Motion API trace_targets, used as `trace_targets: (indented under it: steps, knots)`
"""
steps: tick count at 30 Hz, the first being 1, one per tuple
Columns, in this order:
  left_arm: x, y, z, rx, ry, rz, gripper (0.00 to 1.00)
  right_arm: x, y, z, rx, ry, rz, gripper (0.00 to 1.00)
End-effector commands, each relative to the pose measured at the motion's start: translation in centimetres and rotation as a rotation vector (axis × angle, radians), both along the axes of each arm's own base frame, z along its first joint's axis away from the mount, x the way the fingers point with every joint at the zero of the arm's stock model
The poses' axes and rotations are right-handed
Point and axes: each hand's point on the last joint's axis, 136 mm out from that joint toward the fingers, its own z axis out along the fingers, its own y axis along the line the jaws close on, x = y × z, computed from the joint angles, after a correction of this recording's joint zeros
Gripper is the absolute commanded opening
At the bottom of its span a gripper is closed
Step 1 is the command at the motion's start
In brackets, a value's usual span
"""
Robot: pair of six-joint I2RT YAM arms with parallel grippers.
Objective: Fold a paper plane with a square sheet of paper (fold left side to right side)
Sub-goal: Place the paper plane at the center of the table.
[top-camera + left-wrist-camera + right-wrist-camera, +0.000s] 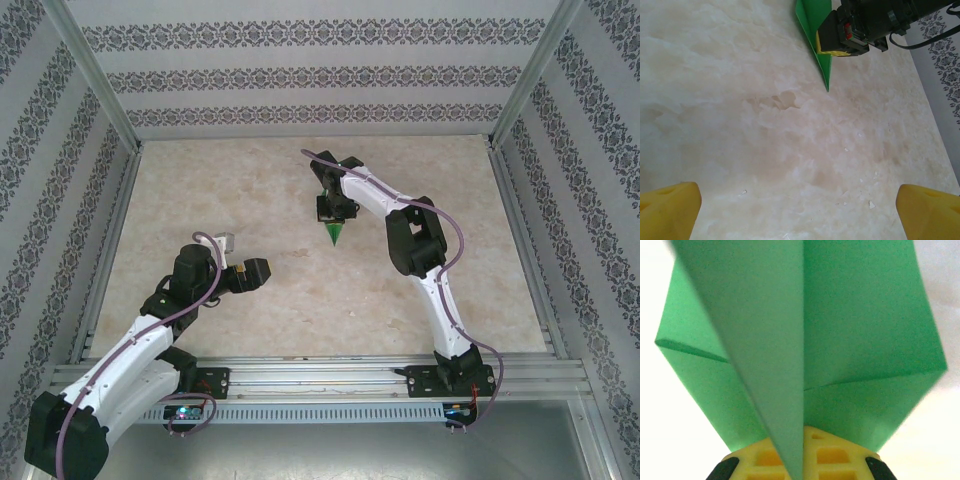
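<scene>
The square sheet of paper is folded into a slim green paper plane (333,233) near the table's middle, its tip pointing toward the near edge. My right gripper (335,208) is shut on the plane's middle. In the right wrist view the plane (850,315) rises from between the yellow fingers (837,457), creased wings spread to both sides. In the left wrist view the plane (824,62) and the right gripper (840,37) sit at the top. My left gripper (262,272) hangs open to the left of the plane and nearer, yellow fingertips (670,210) far apart and nothing between them.
The marble-patterned tabletop (220,200) has small white flecks (871,204) on it. Metal frame rails (105,250) and patterned walls (320,75) enclose the table on the left, right and back. The arms' base rail (320,375) runs along the near edge.
</scene>
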Motion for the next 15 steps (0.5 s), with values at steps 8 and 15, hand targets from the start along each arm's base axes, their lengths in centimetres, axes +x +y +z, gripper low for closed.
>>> trace_targets:
  steps: [8,15]
  knots:
    - [0.3,0.1,1.0,0.009,-0.016,-0.005,1.0,-0.7,-0.9,-1.8,-0.031,0.05,0.007,0.19]
    - [0.3,0.2,1.1,0.021,-0.016,-0.006,1.0,-0.6,-0.8,-0.8,-0.022,0.03,0.015,0.31]
